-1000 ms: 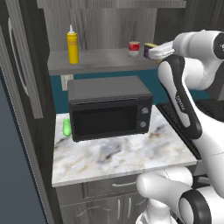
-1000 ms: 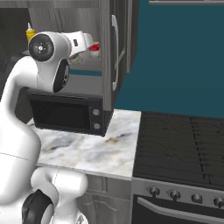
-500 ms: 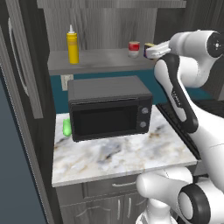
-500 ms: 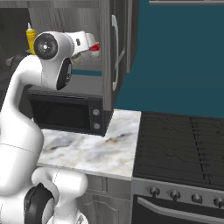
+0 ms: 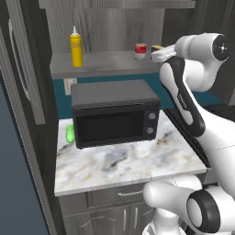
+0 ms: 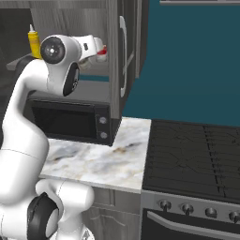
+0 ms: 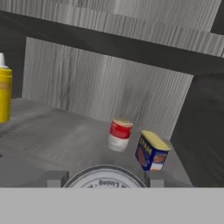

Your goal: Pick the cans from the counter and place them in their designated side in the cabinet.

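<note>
Holding can (image 7: 105,174) in gripper (image 7: 103,180): jaws clamped on its sides, silver top showing between fingertips, near front of cabinet shelf (image 7: 52,131). Red-and-white can (image 7: 119,134) already stands on shelf beside blue tin (image 7: 151,152). Treat held can as rigid, light, probably slippery smooth metal. Keep your grip mid-body and can upright.

The cabinet (image 7: 109,83) looks like matt dark grey wood with a vertical plank grain, and its shelf (image 5: 110,64) is a flat, paler grey. The counter (image 5: 124,163) is polished white-and-grey marbled stone. The red-and-white can (image 7: 119,134) has a dull metal top; the microwave (image 5: 114,112) is matt black.
</note>
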Controlling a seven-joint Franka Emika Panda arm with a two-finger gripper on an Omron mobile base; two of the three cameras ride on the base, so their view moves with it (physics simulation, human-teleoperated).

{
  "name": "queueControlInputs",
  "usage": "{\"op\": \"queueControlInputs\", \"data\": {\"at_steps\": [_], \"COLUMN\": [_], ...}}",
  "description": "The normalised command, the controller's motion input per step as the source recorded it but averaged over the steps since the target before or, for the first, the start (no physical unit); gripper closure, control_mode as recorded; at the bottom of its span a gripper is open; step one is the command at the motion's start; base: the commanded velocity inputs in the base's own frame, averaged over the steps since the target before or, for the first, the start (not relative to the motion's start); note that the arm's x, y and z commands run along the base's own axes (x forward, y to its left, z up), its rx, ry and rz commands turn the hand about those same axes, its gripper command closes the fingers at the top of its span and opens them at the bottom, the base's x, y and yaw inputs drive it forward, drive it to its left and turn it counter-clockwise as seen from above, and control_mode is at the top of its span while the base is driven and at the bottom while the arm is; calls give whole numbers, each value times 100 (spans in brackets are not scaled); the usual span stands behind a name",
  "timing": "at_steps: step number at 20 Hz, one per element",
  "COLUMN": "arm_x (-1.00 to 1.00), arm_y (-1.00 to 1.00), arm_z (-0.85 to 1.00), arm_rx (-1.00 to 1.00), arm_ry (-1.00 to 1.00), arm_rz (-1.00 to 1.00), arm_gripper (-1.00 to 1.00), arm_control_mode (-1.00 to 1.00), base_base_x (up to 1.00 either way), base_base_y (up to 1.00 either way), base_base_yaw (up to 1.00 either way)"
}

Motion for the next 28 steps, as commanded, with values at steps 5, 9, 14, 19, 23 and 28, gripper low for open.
{"op": "queueControlInputs", "data": {"at_steps": [5,9,14,19,23,28], "arm_x": [15,18,21,22,23,24], "arm_y": [0,0,0,-3,-2,0], "arm_z": [-9,-8,-10,-8,-7,-9], "arm_rx": [1,0,0,0,0,0], "arm_ry": [2,1,1,0,0,0], "arm_rz": [0,0,0,0,0,0], "arm_gripper": [100,100,100,100,100,100], "arm_control_mode": [-100,-100,-100,-100,-100,-100], "base_base_x": [0,0,0,0,0,0], "base_base_y": [0,0,0,0,0,0], "base_base_yaw": [0,0,0,0,0,0]}}
